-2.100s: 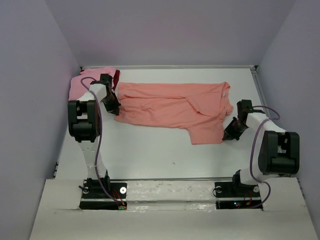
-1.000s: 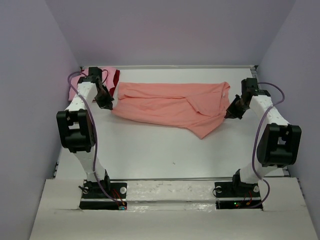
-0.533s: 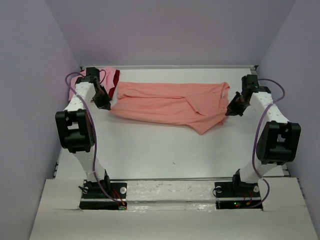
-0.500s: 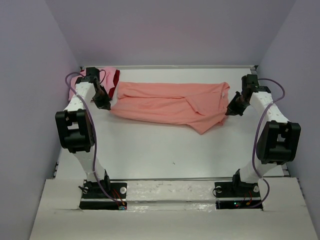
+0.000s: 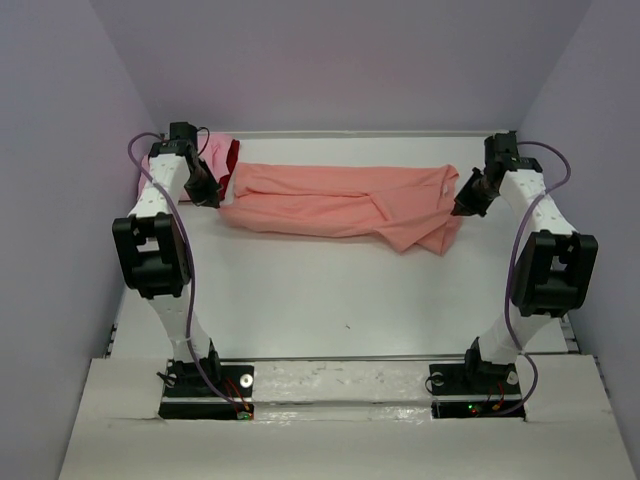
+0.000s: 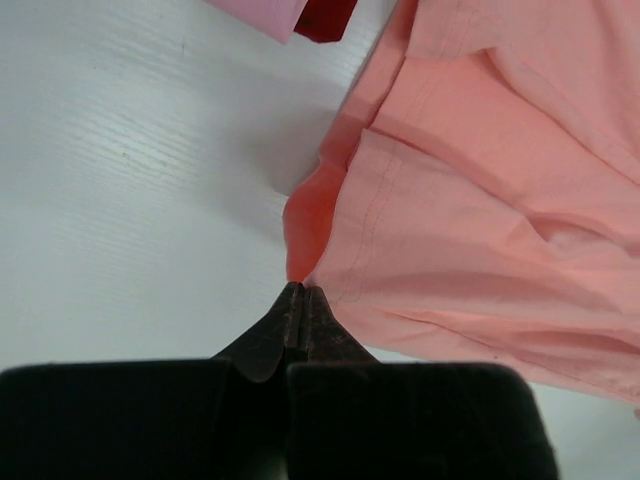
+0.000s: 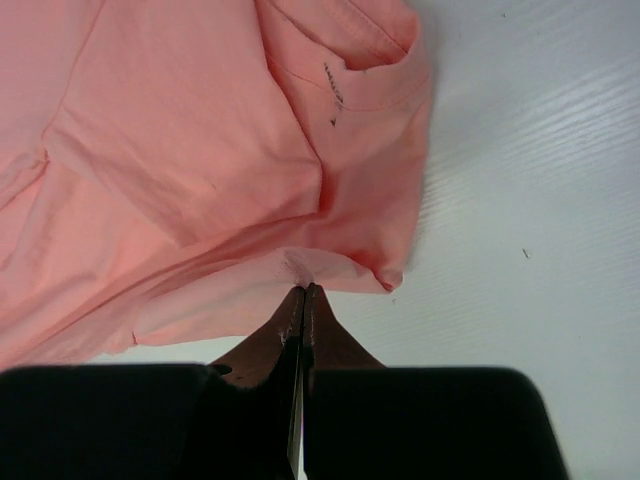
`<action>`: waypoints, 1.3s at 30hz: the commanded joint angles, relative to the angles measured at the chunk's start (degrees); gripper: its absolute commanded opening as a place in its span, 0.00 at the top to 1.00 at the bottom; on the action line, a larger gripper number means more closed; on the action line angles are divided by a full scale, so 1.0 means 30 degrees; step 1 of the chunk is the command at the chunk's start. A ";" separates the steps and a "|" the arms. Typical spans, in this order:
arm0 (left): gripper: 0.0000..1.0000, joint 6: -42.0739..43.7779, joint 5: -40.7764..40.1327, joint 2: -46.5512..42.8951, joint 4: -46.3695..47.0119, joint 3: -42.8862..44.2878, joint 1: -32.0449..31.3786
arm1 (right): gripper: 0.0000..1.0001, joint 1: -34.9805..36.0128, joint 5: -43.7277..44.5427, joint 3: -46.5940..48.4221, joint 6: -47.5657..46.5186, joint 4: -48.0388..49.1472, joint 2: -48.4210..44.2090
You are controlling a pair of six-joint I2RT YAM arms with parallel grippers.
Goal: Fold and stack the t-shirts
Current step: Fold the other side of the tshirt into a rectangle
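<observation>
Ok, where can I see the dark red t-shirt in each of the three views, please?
Top external: the dark red t-shirt is a small strip at the far left, just left of the salmon-orange t-shirt.
Left wrist: at the top edge, slightly left of centre.
Right wrist: not in it.
Shared landmark: the salmon-orange t-shirt, visible in all three views.

The salmon-orange t-shirt [image 5: 340, 205] spans the far part of the bench [image 5: 330, 295] from left to right, with the left claw [image 6: 300, 291] and right claw [image 7: 303, 290] pinched on its ends. The pink t-shirt [image 5: 214, 149] and dark red t-shirt [image 5: 233, 155] fill the far left corner. The left wall [image 5: 70, 200] and right wall [image 5: 595, 150] stand close beside the arms. Bare bench spreads nearer.
</observation>
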 commanded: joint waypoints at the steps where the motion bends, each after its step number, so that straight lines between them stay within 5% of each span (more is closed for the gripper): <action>1: 1.00 -0.0078 -0.0154 0.0474 -0.0840 0.1840 0.0224 | 1.00 -0.0005 0.0464 0.1600 -0.0269 -0.0238 0.0214; 30: 1.00 -0.0547 0.0139 0.4020 -0.1485 0.6968 0.0311 | 1.00 -0.0357 0.0025 0.7870 -0.1031 -0.1175 0.4667; 36: 1.00 -0.0401 0.0372 0.3845 -0.1223 0.5686 0.0311 | 1.00 -0.0357 -0.0239 0.7608 -0.0972 -0.1147 0.4785; 39: 0.82 -0.0401 0.1045 0.3202 -0.0668 0.3844 0.0311 | 1.00 -0.0357 -0.0269 0.7403 -0.1001 -0.1059 0.4814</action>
